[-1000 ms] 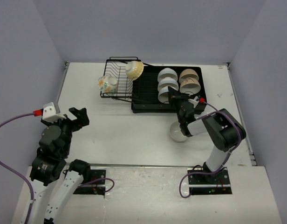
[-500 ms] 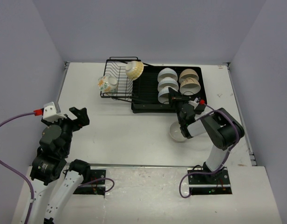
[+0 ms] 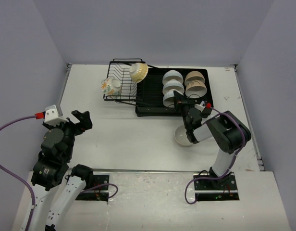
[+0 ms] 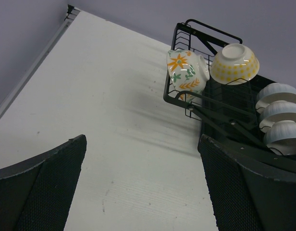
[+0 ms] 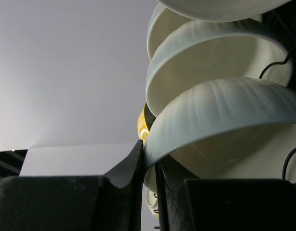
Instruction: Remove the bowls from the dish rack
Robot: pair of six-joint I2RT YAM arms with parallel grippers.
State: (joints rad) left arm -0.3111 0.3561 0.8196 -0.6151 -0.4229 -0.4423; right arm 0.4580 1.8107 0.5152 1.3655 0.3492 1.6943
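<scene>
1. Table (image 3: 124, 130): white top, carries everything below.

2. Rack (image 3: 149, 96): black, at the far side of the table; wire basket on the left, shallow tray on the right.

3. Right arm (image 3: 229, 137): reaches forward to the tray's near edge. Left arm (image 3: 54, 154): parked over the near left of the table, well apart from the rack.

4. Bowls, eight seen.
- White bowls, three, on edge in a row in the tray: far (image 3: 172, 76), middle (image 3: 173, 87), near bowl (image 3: 169, 98).
- Cream bowls, two, just right of the white row (image 3: 195, 83).
- Yellow bowl (image 3: 138, 72): tilted on the basket's far right rim.
- Flowered bowl (image 3: 108, 86): leaning at the basket's left side.
- Loose bowl (image 3: 181, 137): pale, already on the table, under the right arm.

5. Right gripper (image 3: 178, 101): jaws nearly closed, pinching the rim of the near bowl, one finger inside, one outside.

6. Left gripper (image 3: 81, 119): jaws spread fully, nothing between them.

Step in hand, as judged: taking the near bowl out of the tray. Handling notes: the grip is a thin pinch on a glossy rim, so it may swing or slip; lift slowly. The middle bowl sits close behind, so draw the held bowl up and toward the near side first. Clear the tray wall before moving sideways. Set down beside the loose bowl, not on it.
</scene>
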